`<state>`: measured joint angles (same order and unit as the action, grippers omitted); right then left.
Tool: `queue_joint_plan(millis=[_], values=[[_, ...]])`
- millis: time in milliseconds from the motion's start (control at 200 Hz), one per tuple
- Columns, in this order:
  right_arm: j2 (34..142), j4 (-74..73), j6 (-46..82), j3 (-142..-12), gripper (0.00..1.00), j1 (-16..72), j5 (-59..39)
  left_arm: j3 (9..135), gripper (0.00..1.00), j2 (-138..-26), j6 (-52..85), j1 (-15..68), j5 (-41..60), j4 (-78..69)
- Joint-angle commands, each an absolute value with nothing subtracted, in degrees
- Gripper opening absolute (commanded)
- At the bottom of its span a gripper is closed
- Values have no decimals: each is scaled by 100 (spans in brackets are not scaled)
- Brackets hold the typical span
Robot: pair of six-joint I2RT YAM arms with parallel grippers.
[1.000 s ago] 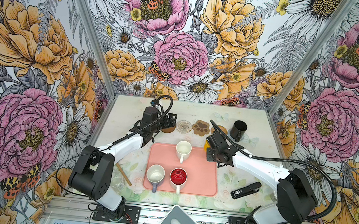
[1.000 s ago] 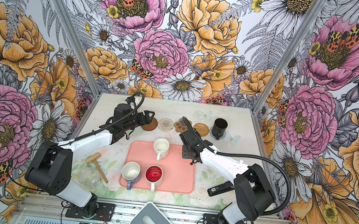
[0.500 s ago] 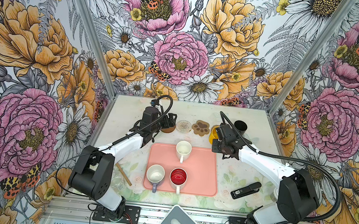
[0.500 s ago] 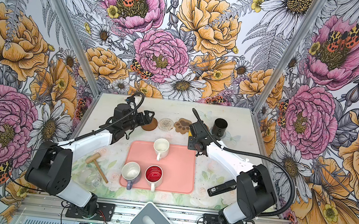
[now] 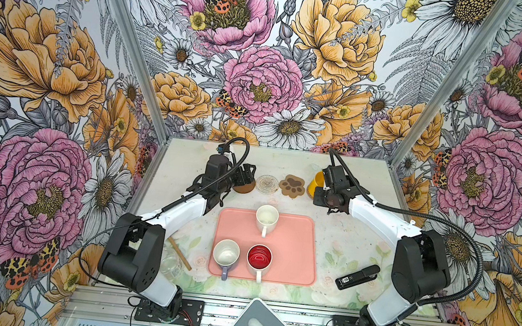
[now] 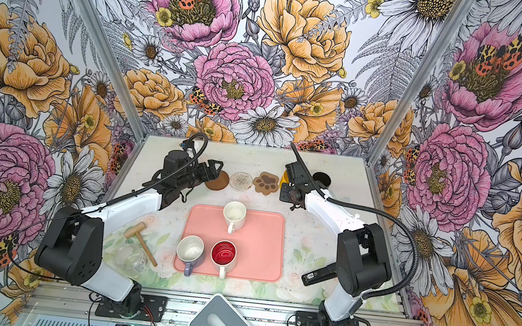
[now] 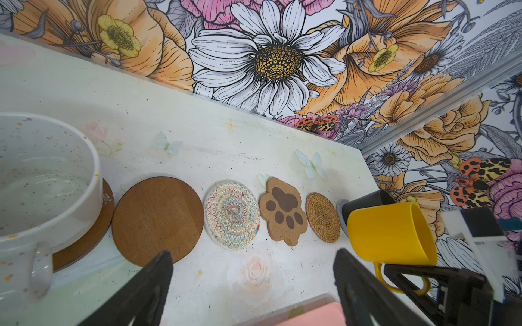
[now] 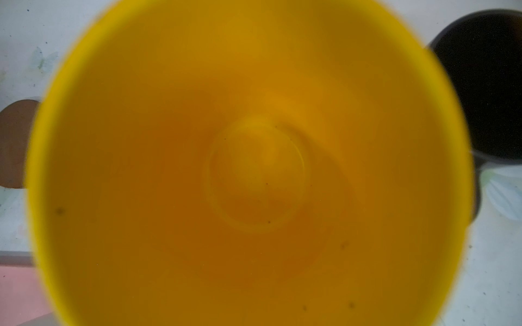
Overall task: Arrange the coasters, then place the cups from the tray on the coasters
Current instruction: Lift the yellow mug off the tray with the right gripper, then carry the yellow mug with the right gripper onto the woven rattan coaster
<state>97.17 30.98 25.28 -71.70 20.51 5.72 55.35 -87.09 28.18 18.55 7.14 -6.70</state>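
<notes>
Tilted yellow mug (image 7: 389, 234) hangs by handle in clamped right claw (image 7: 406, 278); bare rattan coaster (image 7: 323, 217) lies just left, lower; left claw (image 7: 252, 251) gapes empty, farther left

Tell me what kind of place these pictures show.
Probably a robot test booth, not a home: a left arm and right arm bolted to an aluminium rail, flower-printed panels walling a table, and staged props, a pink tray and a row of coasters.

Grey-blue coaster (image 7: 342, 211) mostly hidden, seemingly under black cup (image 7: 367, 201).
</notes>
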Motion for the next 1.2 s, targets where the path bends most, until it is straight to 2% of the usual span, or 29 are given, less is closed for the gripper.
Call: queue_joint_plan(millis=[0, 581, 1196], values=[[9796, 2742, 2336, -7583, 0, 1927, 528, 5442, 91, -8534, 2829, 1800, 712, -735], [10630, 2778, 2149, -8155, 0, 1727, 431, 5440, 91, -8512, 2817, 1797, 666, -699], [11021, 2807, 2087, -8270, 0, 1688, 661, 5454, 91, -8545, 2797, 1788, 619, -669]])
